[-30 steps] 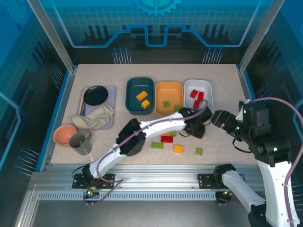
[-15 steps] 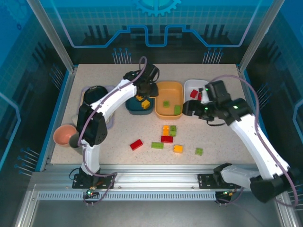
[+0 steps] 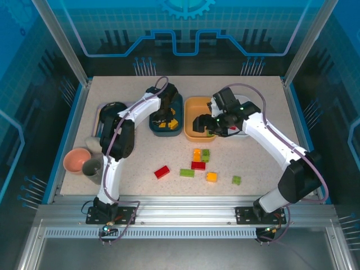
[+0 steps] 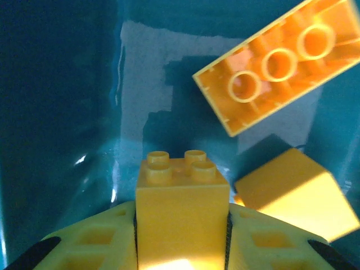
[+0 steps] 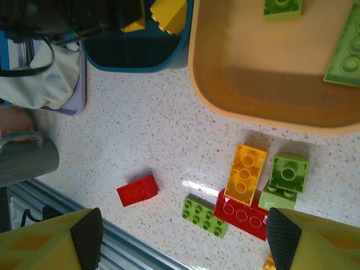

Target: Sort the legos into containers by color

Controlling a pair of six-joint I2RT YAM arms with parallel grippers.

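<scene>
**A:** Left gripper: closed on a yellow brick, studs up, held just above the floor of the teal bin.

**B:** What lies in that bin?

**A:** Two more yellow pieces. A long brick lies upside down with its hollow underside showing. A second block sits tilted just beside the held one.

**B:** And the right gripper?

**A:** Spread wide, hanging over the orange bin.

**B:** Contents of the orange bin?

**A:** Two green pieces: a small green brick and a flat green plate, well apart from each other.

**B:** What lies loose on the tabletop?

**A:** Near the orange bin there is a cluster. An oblong yellow brick touches a long red brick, a square green brick sits just beside them, and a studded green brick lies at the red one's other end. A small red brick lies apart from the cluster.
</scene>
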